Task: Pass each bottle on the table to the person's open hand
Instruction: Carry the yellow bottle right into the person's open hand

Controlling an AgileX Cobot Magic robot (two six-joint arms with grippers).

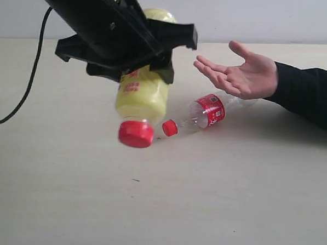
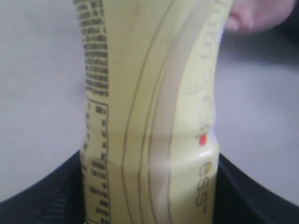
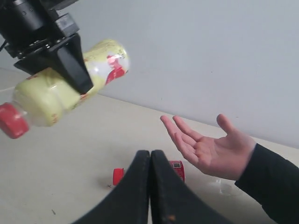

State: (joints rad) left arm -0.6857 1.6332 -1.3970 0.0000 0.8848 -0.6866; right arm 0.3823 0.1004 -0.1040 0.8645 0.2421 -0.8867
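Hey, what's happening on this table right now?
The left arm's fingers hold the yellow bottle in the air, with its red cap tilted down. It is close to the person's open hand but not touching it. A clear bottle with a red label lies on the table by that hand. The right arm's fingers are shut and empty.

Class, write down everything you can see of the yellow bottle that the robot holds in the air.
The yellow bottle is small and looks like plastic, pale yellow all over, with a red cap on it. Its wrap carries red marks and columns of fine dark print. It hangs clear of the table, tilted, with the cap low and toward the exterior camera and the base high. Only the left gripper touches it, its black jaws clamped on the middle of the body.
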